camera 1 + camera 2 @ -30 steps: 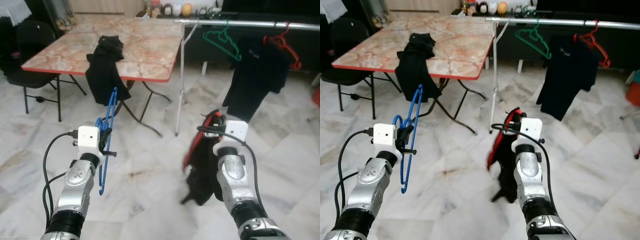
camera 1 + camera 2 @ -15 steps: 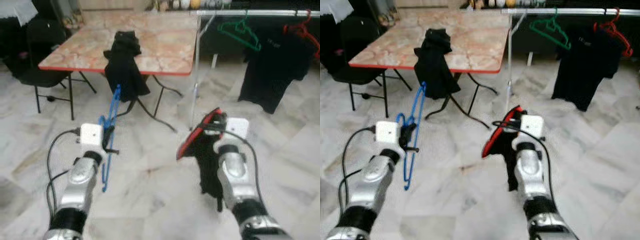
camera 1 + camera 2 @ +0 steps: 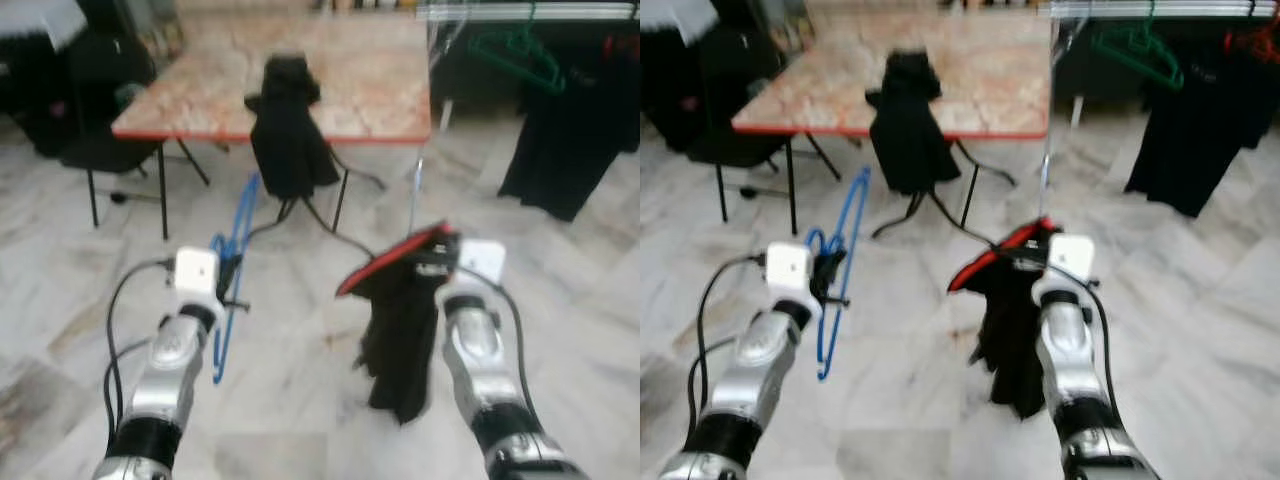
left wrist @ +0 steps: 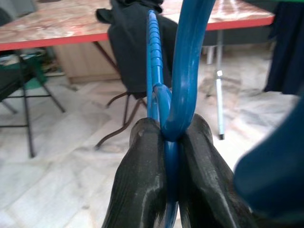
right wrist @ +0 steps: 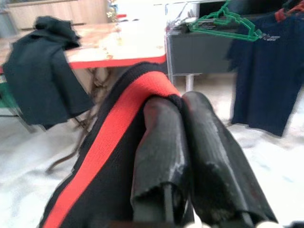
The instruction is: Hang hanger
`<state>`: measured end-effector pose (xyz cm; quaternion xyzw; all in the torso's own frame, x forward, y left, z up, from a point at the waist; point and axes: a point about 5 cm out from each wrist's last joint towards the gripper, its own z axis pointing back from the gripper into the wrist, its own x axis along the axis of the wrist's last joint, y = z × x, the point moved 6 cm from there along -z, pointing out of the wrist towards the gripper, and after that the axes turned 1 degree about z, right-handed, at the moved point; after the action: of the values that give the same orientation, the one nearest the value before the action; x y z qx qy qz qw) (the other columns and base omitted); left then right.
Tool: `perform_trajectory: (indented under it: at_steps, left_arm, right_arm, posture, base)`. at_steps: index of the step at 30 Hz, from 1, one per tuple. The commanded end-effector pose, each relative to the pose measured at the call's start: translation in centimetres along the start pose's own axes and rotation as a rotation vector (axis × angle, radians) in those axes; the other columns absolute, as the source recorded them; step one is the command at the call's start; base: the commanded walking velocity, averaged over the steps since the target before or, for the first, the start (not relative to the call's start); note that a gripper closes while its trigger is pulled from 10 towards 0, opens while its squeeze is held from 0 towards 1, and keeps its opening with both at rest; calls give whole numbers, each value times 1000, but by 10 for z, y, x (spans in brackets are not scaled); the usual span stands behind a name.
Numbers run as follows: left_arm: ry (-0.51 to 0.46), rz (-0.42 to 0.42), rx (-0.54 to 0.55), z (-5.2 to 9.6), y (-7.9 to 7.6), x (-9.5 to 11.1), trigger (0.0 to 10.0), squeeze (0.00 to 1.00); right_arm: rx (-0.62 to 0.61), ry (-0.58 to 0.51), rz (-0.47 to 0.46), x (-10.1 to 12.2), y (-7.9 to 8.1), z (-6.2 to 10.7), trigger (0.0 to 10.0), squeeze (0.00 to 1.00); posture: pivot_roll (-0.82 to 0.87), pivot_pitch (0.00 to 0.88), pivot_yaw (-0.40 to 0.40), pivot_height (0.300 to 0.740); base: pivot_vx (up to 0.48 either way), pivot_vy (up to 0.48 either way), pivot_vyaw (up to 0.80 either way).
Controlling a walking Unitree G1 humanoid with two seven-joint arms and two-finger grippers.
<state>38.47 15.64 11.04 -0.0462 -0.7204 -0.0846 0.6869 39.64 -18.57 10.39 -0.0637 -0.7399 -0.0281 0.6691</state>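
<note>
Blue plastic, thin and ribbed along one arm, makes up the blue hanger [image 4: 156,71] that the left gripper [image 4: 168,142] pinches tightly just below the hook, its two black fingers [image 4: 142,180] pressed against the stem; the hanger stands nearly upright in front of the robot's left arm, well apart from the clothes rail [image 3: 530,12] at the far right of the room. The right gripper [image 5: 183,128] is clamped on a black garment with a red band [image 3: 400,320], which hangs limp toward the marble floor [image 3: 300,400]. The rail already carries a green hanger [image 3: 520,50] and a dark shirt [image 3: 570,150], and stands to the right of a marble-topped table [image 3: 350,90] over whose edge another black cloth [image 3: 290,140] is draped. Judged from this position, the hazards are plain: the grip sits on a narrow, smooth stem, so the hanger could twist or slip between the fingers while the robot walks; its long lower end could catch the cable [image 3: 125,320] at the left wrist or the table's legs; and the dangling garment could drag on the floor or snag the rail's upright post [image 3: 415,170]. The head views are blurred, so finer detail cannot be told.
</note>
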Motion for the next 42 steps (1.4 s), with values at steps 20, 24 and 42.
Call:
perform_trajectory:
  at_steps: [20,24,42]
  left_arm:
    - [-7,2,4,4,1,-2,10000,0]
    - [-20,23,-18,5,-2,0,10000,0]
    - [-21,13,-10,6,1,0,10000,0]
  right_arm:
    - [15,-59,-44,17,12,-5,10000,0]
    - [21,-86,-30,24,12,-7,10000,0]
    - [36,-412,62,136,9,-34,10000,0]
  posture:
    - [65,17,44,740]
    - [65,18,44,740]
    - [51,33,54,740]
  base:
    - [0,101,0]
    - [62,0,0]
    - [367,0,0]
